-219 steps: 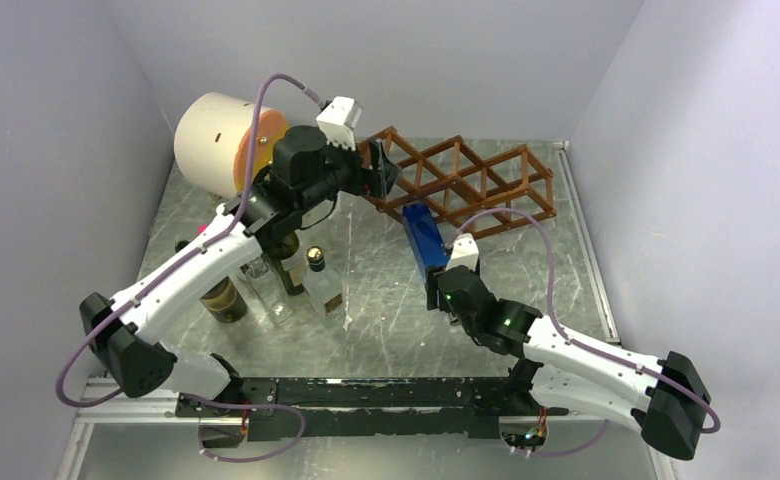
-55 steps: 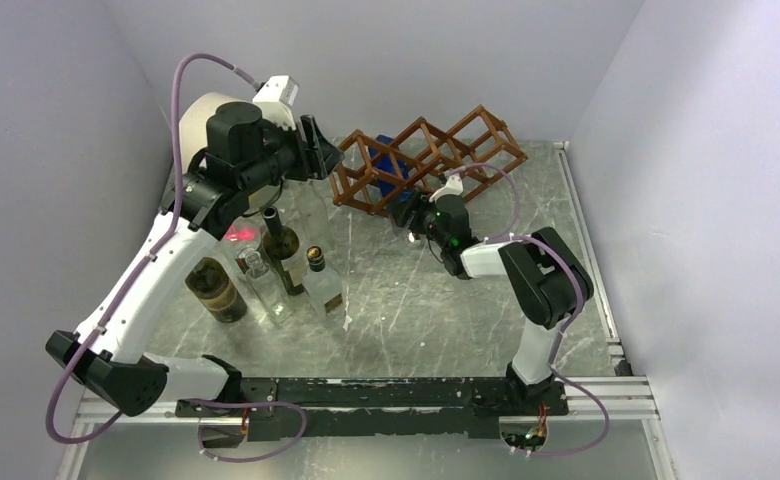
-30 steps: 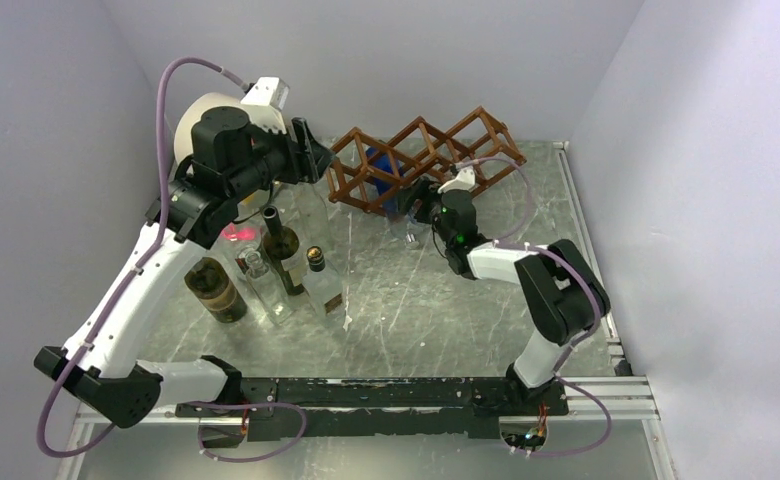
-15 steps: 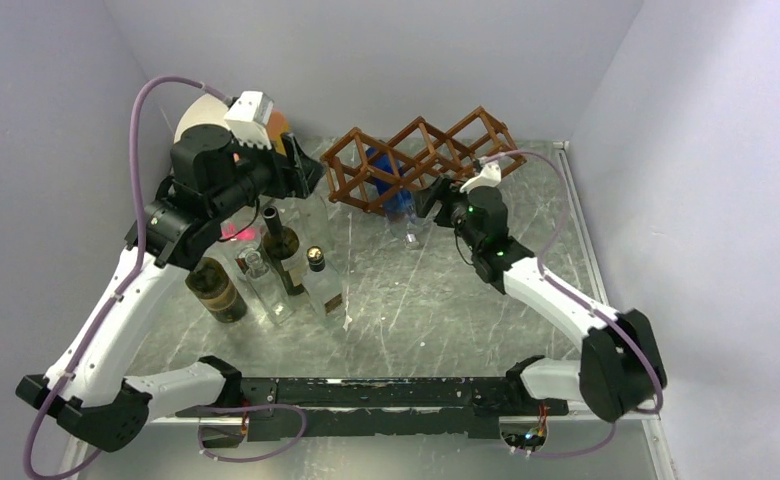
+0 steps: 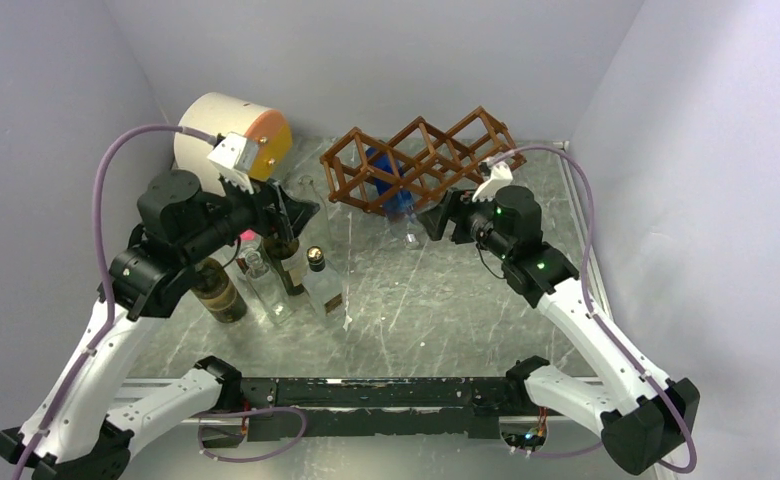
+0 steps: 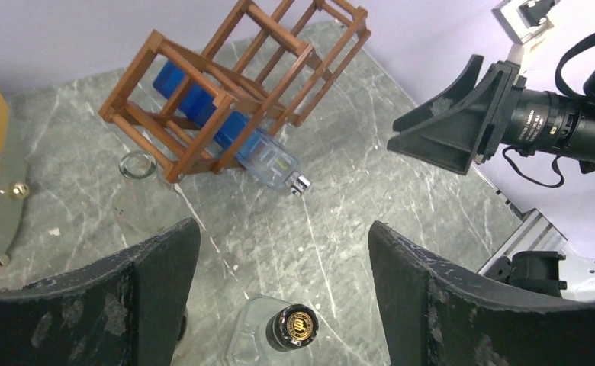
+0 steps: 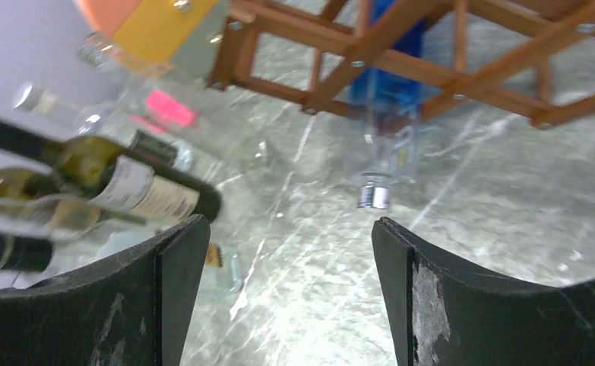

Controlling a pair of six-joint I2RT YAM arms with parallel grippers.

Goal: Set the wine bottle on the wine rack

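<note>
**Fingers wide and empty on both arms; bottle already lodged in the rack**

The fingers of the left gripper stand far apart with nothing between them; those of the right gripper are spread just as wide and hold nothing either.

The blue wine bottle lies slanted in the cell at the left end of the wine rack; its body is inside the lattice, and its clear neck and silver cap stick out of the near face and down toward the table. Neither gripper touches it, so I judge the placing itself done; what seems left is to clear the arms away, and perhaps to check that the bottle sits deep enough not to slide out.

The top view alone shows the whole layout: the rack is set at an angle across the far side, the left gripper is near its left end and the right gripper just near of its middle; the cream-and-orange cylinder is far left, with a cluster of standing bottles near of it. There the lattice hides only parts of the wine bottle.

The left wrist view shows the bottle at nearly full length, and a gold-capped bottle directly below the open jaws. The right wrist view is blurred; it shows the cap from the side, and I cannot tell whether the cap rests on the table.
</note>
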